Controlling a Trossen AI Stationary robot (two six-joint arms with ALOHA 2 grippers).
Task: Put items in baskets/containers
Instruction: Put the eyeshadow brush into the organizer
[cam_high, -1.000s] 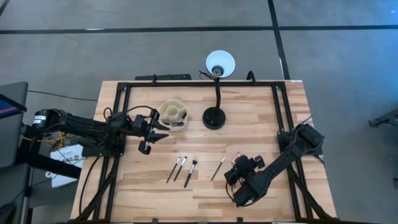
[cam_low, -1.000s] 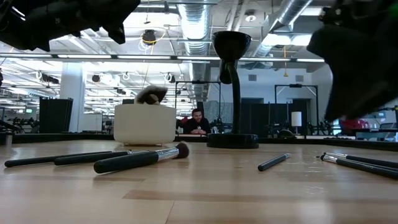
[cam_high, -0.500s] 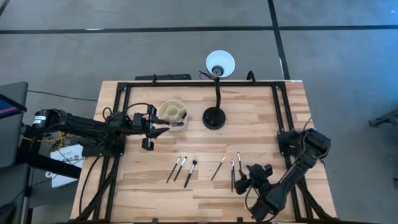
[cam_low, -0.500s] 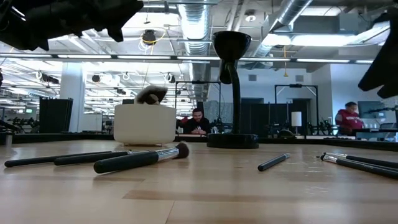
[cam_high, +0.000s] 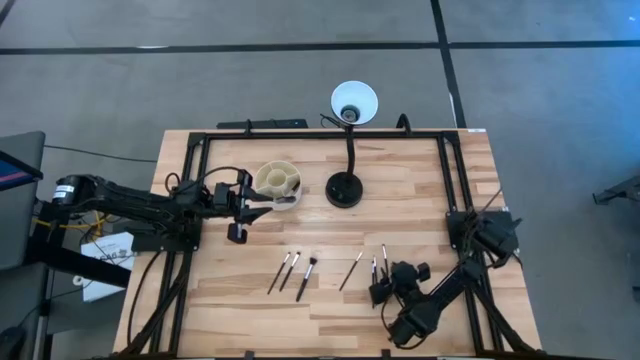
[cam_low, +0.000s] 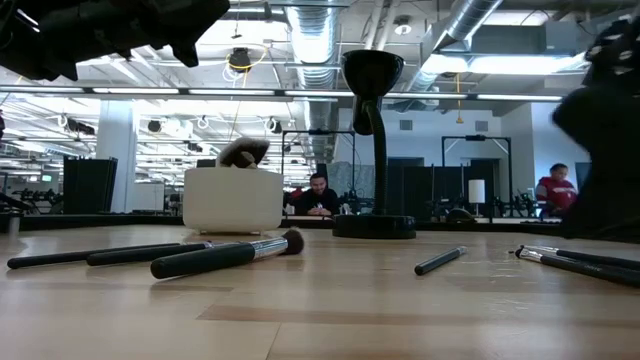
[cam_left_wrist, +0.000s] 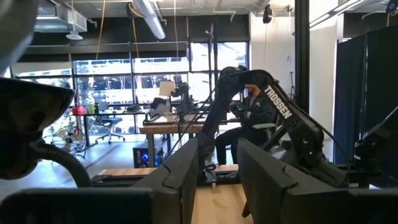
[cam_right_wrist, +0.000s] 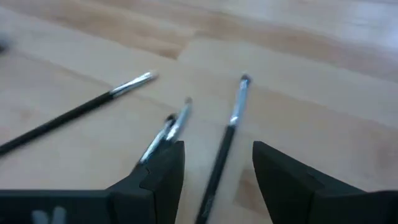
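A cream cup (cam_high: 277, 182) with inner dividers stands on the table left of the lamp base; in the low view (cam_low: 232, 198) a bristle tip sticks up out of it. Three black-handled brushes (cam_high: 292, 272) lie side by side at mid-table, one (cam_high: 350, 270) to their right, and three more (cam_high: 379, 268) beyond that. My right gripper (cam_high: 381, 292) is open and low over the near ends of those three; one handle (cam_right_wrist: 219, 155) lies between its fingers. My left gripper (cam_high: 262, 203) is open and empty, level beside the cup's near left side.
A black desk lamp stands with its base (cam_high: 344, 190) right of the cup and its white shade (cam_high: 354, 101) past the far edge. A black frame (cam_high: 320, 134) rims the table. People sit in the room behind (cam_low: 317, 195).
My right gripper has drawn back toward the table's near edge, uncovering the three brushes that lie on the table in front of it. It then came a little toward the left. The brushes and the cup have stayed where they were.
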